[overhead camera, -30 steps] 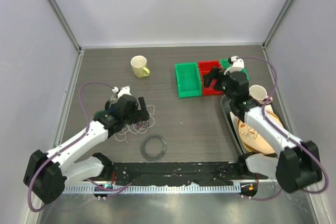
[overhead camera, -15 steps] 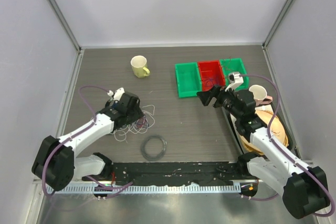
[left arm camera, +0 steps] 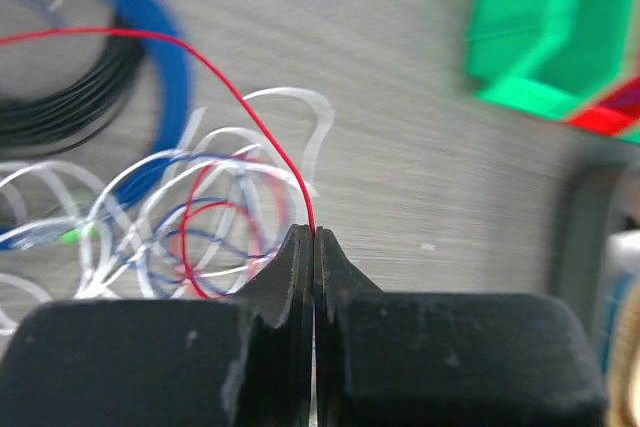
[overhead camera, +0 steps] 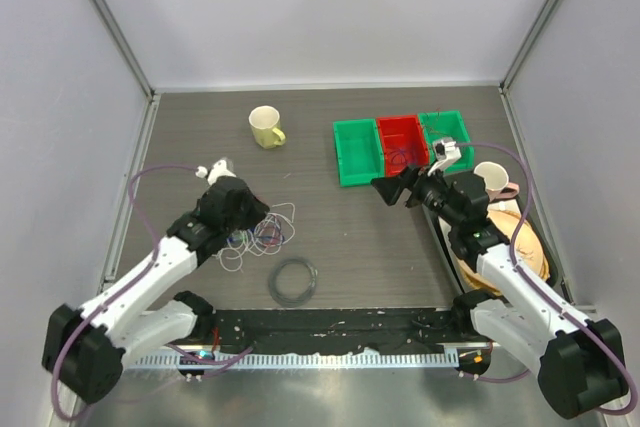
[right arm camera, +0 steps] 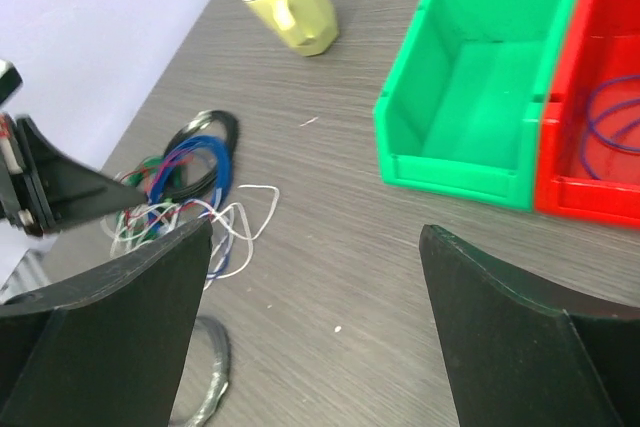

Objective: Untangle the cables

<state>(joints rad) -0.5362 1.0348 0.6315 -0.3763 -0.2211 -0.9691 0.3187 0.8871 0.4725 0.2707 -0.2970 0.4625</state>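
The cables (overhead camera: pixel 263 233) lie as a loose tangle of white, red and blue-purple threads on the table's left half, also seen as a tangle (left arm camera: pixel 180 217) in the left wrist view and as a tangle (right arm camera: pixel 195 209) in the right wrist view. My left gripper (overhead camera: pixel 252 217) sits at the tangle's left edge. Its jaws (left arm camera: pixel 313 239) are shut on a red cable (left arm camera: pixel 232 89), which arcs up and away to the left. My right gripper (overhead camera: pixel 386 190) hovers open right of centre, in front of the bins, its fingers wide with nothing between them (right arm camera: pixel 315 237).
A dark grey coiled ring (overhead camera: pixel 294 281) lies near the front. A thick blue ring (left arm camera: pixel 172 57) and black coil sit beside the tangle. At the back are a yellow mug (overhead camera: pixel 265 127) and green (overhead camera: pixel 357 152), red (overhead camera: pixel 400 147) and green (overhead camera: pixel 446 130) bins. At the right are a cup (overhead camera: pixel 492 179) and a tray (overhead camera: pixel 438 229).
My left gripper went from wide open to shut, pinching the red cable at the tangle. The right gripper moved off the bins toward the centre and stayed open.
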